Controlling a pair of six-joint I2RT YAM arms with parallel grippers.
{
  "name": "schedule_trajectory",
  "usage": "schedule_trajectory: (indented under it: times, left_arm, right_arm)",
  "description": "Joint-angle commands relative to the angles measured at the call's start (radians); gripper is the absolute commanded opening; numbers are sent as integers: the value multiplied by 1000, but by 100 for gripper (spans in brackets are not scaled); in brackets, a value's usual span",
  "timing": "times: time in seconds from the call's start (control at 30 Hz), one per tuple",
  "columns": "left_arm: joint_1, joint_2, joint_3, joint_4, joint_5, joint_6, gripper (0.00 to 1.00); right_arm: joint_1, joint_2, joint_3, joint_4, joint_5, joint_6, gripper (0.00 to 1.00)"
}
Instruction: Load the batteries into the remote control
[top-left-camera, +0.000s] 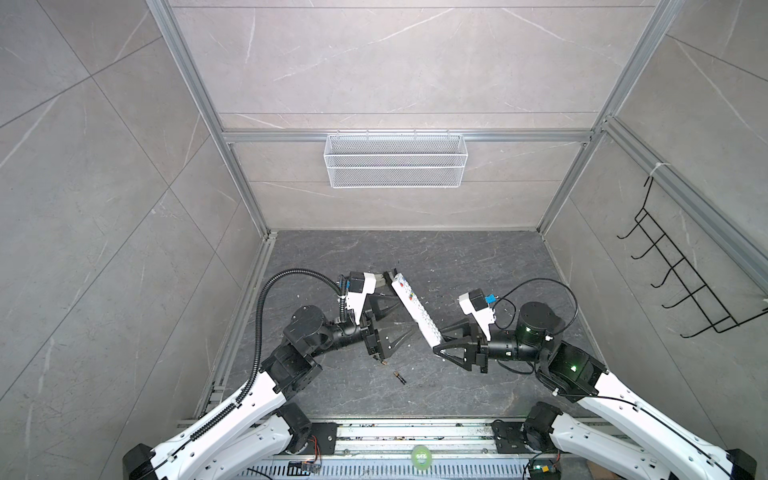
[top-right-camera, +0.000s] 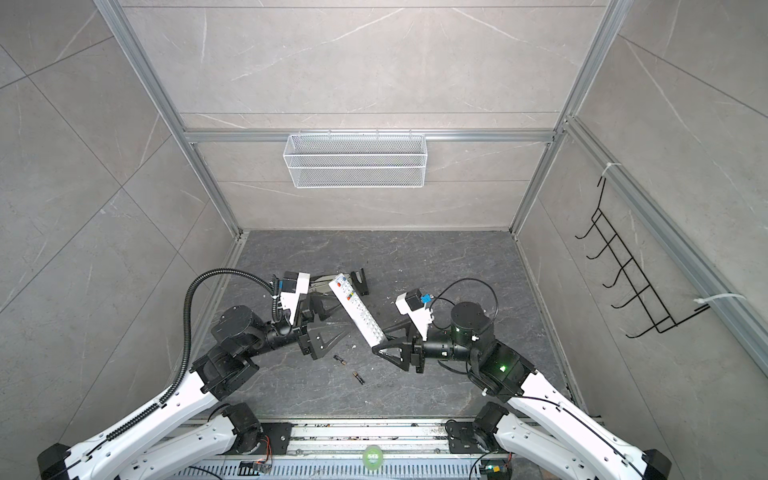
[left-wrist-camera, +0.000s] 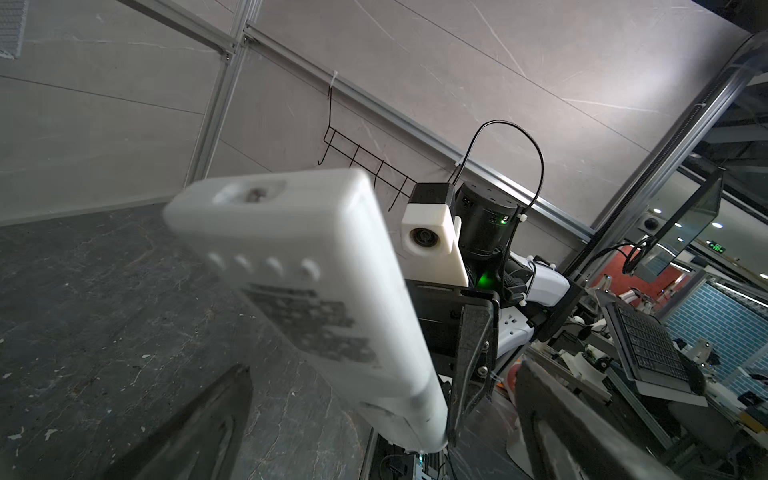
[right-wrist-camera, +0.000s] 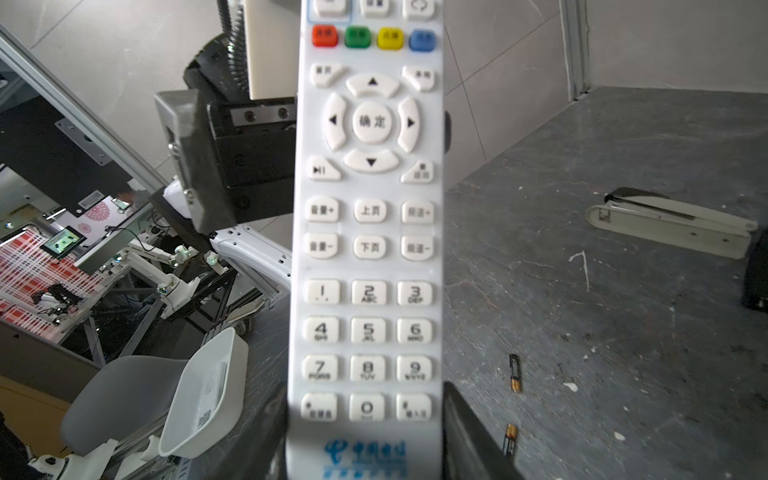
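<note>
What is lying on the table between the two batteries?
Nothing. The farther battery and the nearer battery lie apart, with only bare dark tabletop between them; a top view and the right wrist view show it.

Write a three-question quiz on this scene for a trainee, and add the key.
1. True or false: the left end effector is clamped on the remote control.
2. Where are the two batteries? A) inside the remote control B) loose on the tabletop C) in the left end effector
3. Fill in: the right end effector holds the remote control by the end that bears the blue ____.
Key: 1 false, it stands open beside the remote control; 2 B; 3 logo.
</note>
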Motion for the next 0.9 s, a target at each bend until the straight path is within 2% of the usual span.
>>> schedule_trajectory:
  times: [0.0,0.2,0.47,0.87]
  left_arm:
    - [-5,15,35,72,48,-3,100]
    - [-5,30,49,144,115,-4,100]
    - [-6,46,65,181,130,-10,100]
    - [-5,74,72,236,83,-53,98]
  right_arm:
    - [6,-12,30,71,-68,29,11]
    - [6,-19,54,84,-105,59,11]
    - [7,5,48,99,-138,73,11]
    - [13,29,52,104,-148,69,11]
